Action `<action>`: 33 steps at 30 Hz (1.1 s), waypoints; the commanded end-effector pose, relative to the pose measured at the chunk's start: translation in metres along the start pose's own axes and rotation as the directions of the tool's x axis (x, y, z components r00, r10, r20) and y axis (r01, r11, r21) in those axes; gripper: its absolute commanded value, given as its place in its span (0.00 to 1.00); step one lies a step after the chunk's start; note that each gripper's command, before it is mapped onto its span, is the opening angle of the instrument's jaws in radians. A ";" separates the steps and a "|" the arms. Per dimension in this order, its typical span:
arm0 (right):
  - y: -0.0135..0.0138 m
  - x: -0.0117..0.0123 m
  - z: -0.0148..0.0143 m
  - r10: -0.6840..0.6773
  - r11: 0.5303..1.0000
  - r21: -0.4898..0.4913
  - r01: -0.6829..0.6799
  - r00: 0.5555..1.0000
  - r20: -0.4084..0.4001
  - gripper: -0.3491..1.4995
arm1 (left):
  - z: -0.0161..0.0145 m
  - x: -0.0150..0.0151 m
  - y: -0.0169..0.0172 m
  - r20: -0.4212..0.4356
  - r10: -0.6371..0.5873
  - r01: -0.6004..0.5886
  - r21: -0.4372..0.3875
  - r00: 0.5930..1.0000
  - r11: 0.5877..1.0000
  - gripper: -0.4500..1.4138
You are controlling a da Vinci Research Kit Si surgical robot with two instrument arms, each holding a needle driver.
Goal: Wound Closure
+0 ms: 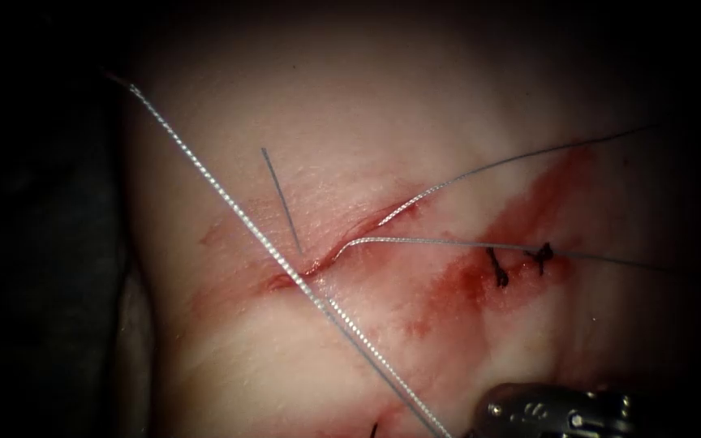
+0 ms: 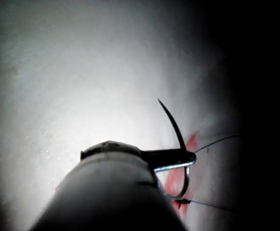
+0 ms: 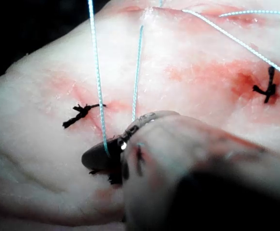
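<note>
Lying pale and wet, the tissue (image 1: 415,105) carries red fluid (image 1: 456,284) smeared around the cut (image 1: 342,247), dark surroundings beyond its left edge. Thread (image 1: 285,264) crosses the cut diagonally; two more strands run from the cut off to the right. Black knotted stitches (image 1: 498,272) sit right of the cut. My left tool (image 2: 190,161) has its jaws pressed on the needle (image 2: 173,122) near mid-curve, tip free above the tissue. My right tool (image 3: 106,156) is pinching thread just beside another dark stitch (image 3: 79,113); its jaw tips are partly hidden.
</note>
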 end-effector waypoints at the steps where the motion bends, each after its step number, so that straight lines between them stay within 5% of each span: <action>1: 0.0003 0.0000 0.0001 0.013 1.000 -0.005 -0.013 1.000 0.011 0.00 | 0.0001 0.0002 -0.0004 -0.004 0.005 -0.005 0.004 1.000 1.000 0.00; 19: -0.0026 -0.0046 -0.0072 0.220 0.970 -0.122 -0.212 0.974 0.060 0.00 | -0.0031 0.0037 0.0022 -0.103 0.120 -0.114 0.058 0.987 0.992 0.00; 33: -0.0062 -0.0100 -0.0182 0.359 0.898 -0.278 -0.340 0.933 0.020 0.00 | -0.0041 0.0044 0.0025 -0.119 0.141 -0.132 0.075 0.983 0.988 0.00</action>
